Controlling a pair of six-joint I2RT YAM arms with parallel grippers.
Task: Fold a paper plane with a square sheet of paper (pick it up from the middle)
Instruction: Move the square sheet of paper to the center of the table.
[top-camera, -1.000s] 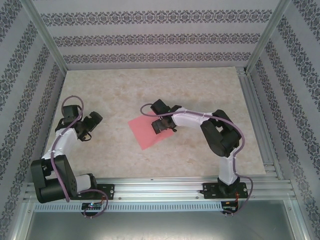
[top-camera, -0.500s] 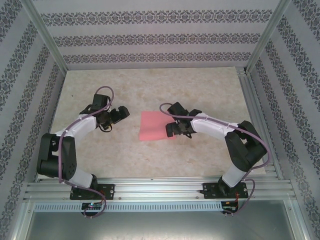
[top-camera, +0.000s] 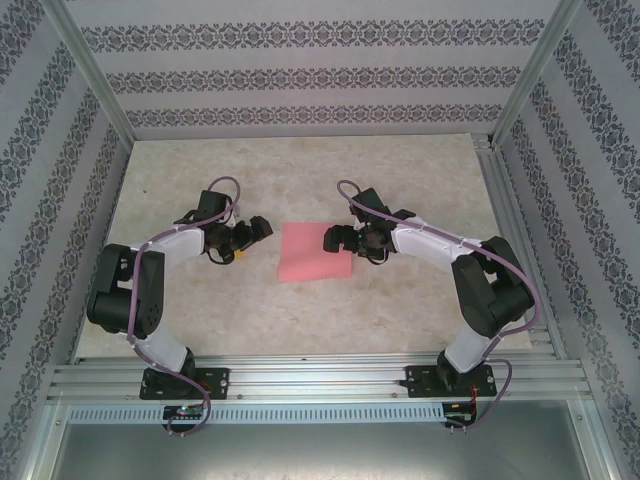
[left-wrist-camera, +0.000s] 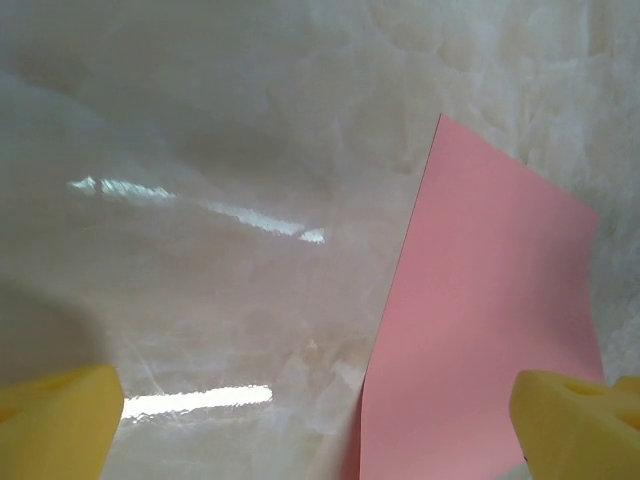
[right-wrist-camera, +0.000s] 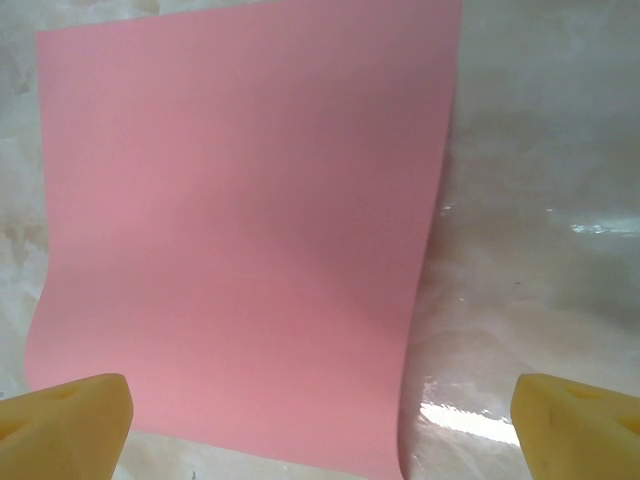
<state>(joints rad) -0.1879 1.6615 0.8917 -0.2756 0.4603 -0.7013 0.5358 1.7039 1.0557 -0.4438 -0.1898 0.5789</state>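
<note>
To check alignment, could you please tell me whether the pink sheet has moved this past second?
Yes: the sheet of paper turned parallel to the near rail and shifted slightly right.

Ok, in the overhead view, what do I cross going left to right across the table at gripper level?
Black, yellow-padded left gripper, jaws open → flat pink-red square sheet of paper → black right gripper, jaws open, over the sheet's right edge.

square sheet of paper (top-camera: 315, 252): plain pink-red | table (top-camera: 300, 170): glossy beige marbling | walls (top-camera: 300, 75): white; dark floral bands | finger pads (left-wrist-camera: 55, 420): yellow | arms (top-camera: 425, 240): black and white; cables (top-camera: 225, 183) purple | rails (top-camera: 320, 378): silver
</note>
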